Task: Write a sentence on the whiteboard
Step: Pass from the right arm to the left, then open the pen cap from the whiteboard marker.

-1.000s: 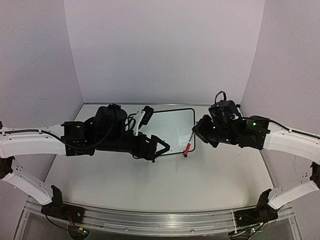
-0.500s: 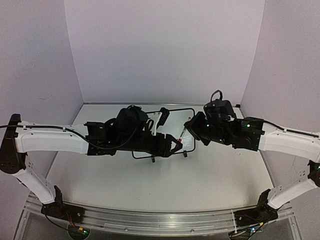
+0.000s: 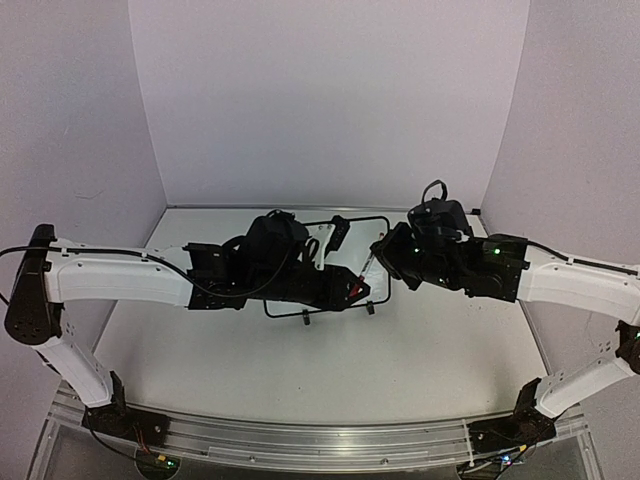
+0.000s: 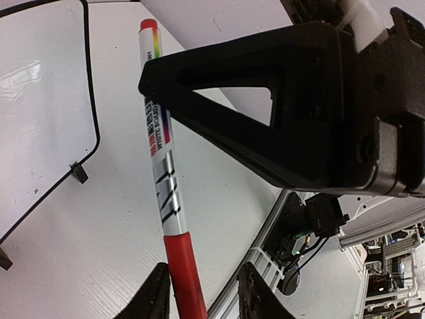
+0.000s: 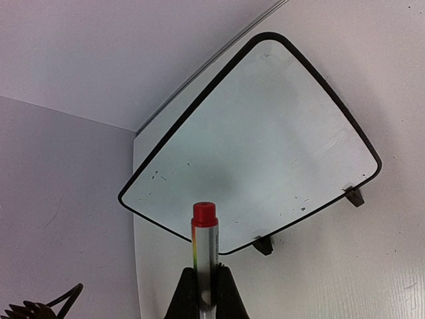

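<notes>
The whiteboard (image 3: 362, 238) (image 4: 40, 100) (image 5: 265, 146) lies flat at the back middle of the table, partly under my left arm. No sentence shows on it, only a few dark specks. My right gripper (image 3: 378, 256) (image 5: 204, 276) is shut on the barrel of the marker (image 3: 366, 270) (image 4: 163, 173) (image 5: 204, 239) and holds it above the board's right edge. My left gripper (image 3: 355, 290) (image 4: 204, 279) straddles the marker's red cap (image 4: 182, 266). One finger rests against the cap and a gap remains at the other finger.
The board's two black feet (image 5: 354, 196) (image 5: 263, 246) face the near side. The white table (image 3: 430, 350) ends in an aluminium rail (image 3: 320, 440) at the front. Lilac walls close in the back and both sides.
My left arm has reached right across the board, brought its jaws around the red cap and narrowed them. My right gripper has shifted slightly left and back with the marker.
</notes>
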Controlling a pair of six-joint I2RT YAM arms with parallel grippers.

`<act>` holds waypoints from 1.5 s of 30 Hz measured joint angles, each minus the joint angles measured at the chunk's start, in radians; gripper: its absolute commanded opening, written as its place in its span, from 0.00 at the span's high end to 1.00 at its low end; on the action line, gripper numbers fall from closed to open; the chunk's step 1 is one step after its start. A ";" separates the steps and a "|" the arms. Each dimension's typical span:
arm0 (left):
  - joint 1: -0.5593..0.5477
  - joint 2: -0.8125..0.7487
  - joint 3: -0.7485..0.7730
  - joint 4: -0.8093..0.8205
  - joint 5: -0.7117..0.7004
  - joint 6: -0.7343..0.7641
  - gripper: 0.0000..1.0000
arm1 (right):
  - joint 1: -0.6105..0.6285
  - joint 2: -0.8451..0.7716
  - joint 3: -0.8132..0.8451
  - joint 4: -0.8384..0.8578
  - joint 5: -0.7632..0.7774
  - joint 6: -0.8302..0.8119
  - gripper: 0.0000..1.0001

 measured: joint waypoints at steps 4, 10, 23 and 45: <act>0.000 0.005 0.000 -0.001 0.002 -0.002 0.91 | 0.000 -0.004 -0.006 0.000 0.005 0.000 1.00; 0.011 0.012 0.000 -0.011 -0.007 -0.023 1.00 | 0.000 -0.020 -0.016 0.000 0.022 -0.001 0.77; 0.056 -0.004 -0.028 -0.022 0.174 0.049 1.00 | -0.031 -0.193 -0.018 -0.165 0.034 -0.235 0.02; 0.173 -0.140 -0.133 -0.266 0.689 0.420 1.00 | -0.291 -0.092 0.058 -0.270 -1.048 -0.689 0.16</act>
